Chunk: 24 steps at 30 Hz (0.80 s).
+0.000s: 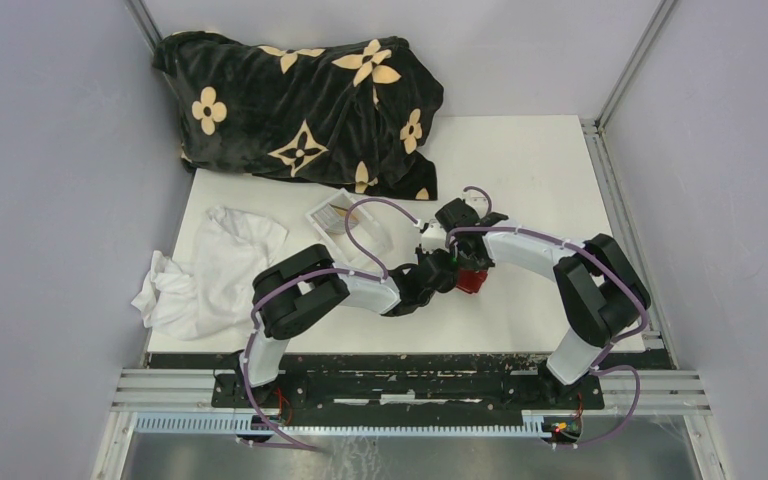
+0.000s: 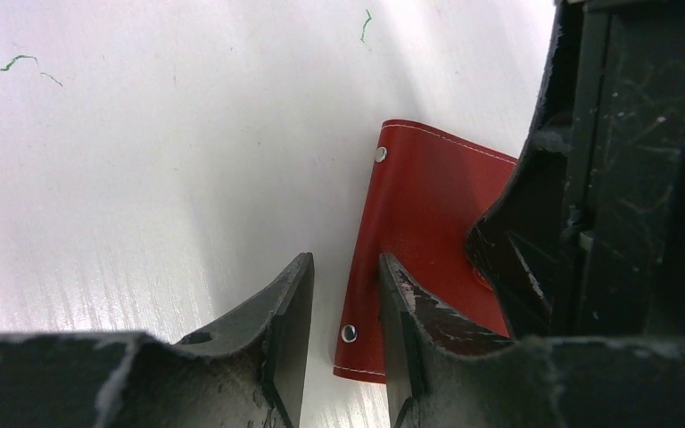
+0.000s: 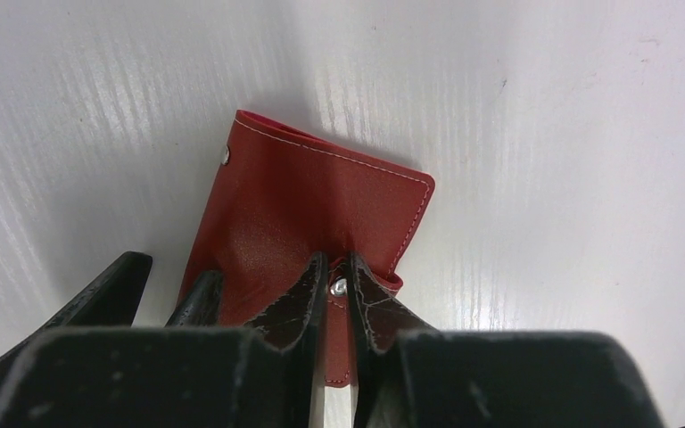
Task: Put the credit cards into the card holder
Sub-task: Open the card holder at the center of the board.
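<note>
right gripper (image 3: 338, 269) is clenched on the snap tab of the red card holder (image 3: 321, 205), which lies folded on the white table (image 3: 544, 134). left gripper (image 2: 345, 267) is slightly parted, straddling the holder's riveted edge. further out, a clear plastic box (image 1: 352, 228) holds something yellow-orange, too small to name.

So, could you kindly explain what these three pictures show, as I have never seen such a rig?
Two robot arms are bolted at the near edge of a white table. One picture looks down from above; the other two come from cameras on the wrists. On the table lie a black blanket with beige flowers, a crumpled white cloth, a clear plastic box and a small red leather-like wallet. The right gripper pinches the wallet's snap tab; the left gripper, slightly open, straddles its edge.
</note>
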Each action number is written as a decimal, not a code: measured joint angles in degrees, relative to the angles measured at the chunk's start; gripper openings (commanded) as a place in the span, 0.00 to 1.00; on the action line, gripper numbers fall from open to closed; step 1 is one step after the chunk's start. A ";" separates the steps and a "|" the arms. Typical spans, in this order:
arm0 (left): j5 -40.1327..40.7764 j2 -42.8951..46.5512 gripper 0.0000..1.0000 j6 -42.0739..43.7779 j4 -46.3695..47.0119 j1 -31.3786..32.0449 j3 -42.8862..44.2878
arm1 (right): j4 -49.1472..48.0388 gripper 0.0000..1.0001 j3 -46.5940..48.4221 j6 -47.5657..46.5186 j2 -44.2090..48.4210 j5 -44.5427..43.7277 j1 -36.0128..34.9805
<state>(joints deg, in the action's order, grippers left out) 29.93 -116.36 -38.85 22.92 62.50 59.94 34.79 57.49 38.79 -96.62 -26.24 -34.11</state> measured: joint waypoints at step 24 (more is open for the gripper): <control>0.00 -1.07 0.32 -0.87 1.75 0.79 0.11 | 0.17 0.01 -10.21 3.65 18.40 5.81 1.31</control>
<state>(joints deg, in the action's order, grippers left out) 29.93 -117.43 -39.72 24.67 63.29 60.05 34.96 47.29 42.44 -78.22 -20.43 -32.80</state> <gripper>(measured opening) 0.319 0.032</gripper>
